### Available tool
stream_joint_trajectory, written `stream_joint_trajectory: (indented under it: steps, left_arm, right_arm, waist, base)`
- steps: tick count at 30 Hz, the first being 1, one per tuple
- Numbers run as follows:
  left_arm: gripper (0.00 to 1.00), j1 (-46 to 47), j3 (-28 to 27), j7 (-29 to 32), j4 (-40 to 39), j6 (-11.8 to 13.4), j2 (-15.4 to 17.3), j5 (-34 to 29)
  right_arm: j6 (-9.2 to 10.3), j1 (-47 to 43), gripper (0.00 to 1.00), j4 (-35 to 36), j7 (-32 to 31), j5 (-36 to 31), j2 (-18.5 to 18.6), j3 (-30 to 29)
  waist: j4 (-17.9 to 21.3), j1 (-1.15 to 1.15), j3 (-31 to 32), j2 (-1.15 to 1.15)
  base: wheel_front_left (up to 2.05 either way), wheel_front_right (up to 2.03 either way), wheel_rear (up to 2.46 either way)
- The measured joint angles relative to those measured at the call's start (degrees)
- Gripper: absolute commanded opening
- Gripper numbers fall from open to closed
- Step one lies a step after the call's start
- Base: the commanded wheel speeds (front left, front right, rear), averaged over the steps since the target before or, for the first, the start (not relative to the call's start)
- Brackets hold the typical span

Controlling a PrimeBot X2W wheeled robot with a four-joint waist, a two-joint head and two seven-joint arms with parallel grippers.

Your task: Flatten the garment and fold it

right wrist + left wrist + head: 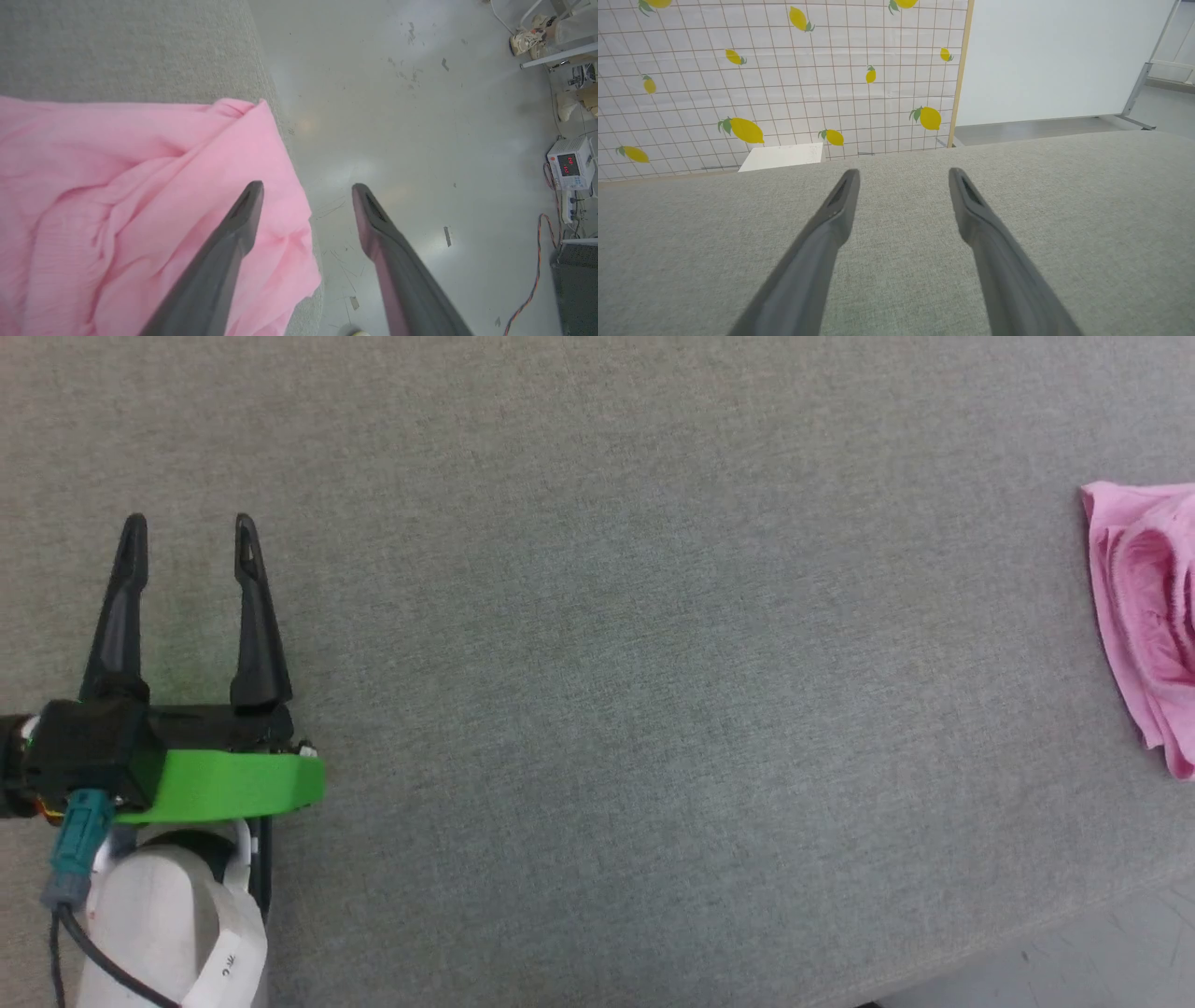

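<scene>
Below spread right gripper (307,185), garment (117,186), ungripped

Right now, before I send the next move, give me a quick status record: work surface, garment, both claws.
surface: grey fabric
garment: pink, crumpled, not flattened, at the right edge of the surface
left claw: open, empty, over bare surface, far from the garment
right claw: open, gripping nothing, above the garment's edge

A grey woven tabletop (597,616) spreads wide. Beyond its far edge stand a lemon-printed grid cloth (784,70) and a plain white wall (1055,56). Off its right edge, the glossy grey floor (411,116) carries a white meter (570,163) and an orange cable (538,261).
</scene>
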State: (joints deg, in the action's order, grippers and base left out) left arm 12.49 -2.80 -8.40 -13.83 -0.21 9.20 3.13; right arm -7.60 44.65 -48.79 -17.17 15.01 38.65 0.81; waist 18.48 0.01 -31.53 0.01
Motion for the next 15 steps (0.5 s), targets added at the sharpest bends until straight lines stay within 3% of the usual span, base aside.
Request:
stream_joint_trajectory:
  steps: [7, 12, 15]
  left_arm:
    - [1.00, -1.8, -0.1, -2.6, 4.9, 1.0, -1.5, 2.0]
    - [1.00, -2.2, -0.3, -3.8, 8.3, 1.9, -2.3, 3.0]
    - [1.00, -2.0, 0.0, -4.3, 9.7, 2.1, -2.5, 3.1]
  right_arm:
    - [0.00, 2.4, 1.00, 12.6, 10.6, 3.4, -1.2, -0.6]
    - [0.01, 2.2, 1.00, 25.9, 14.6, 7.8, -5.6, 0.5]
    - [0.01, 0.1, 1.00, 33.1, 15.9, 6.5, -9.4, 0.4]
  waist:
    - [-1.3, 0.00, 5.6, 0.00]
    - [-3.4, 0.00, 11.0, 0.00]
    - [-5.3, 0.00, 13.8, 0.00]
  base:
    - [0.00, 0.00, 0.00]
    - [0.00, 0.00, 0.00]
    - [0.00, 0.00, 0.00]
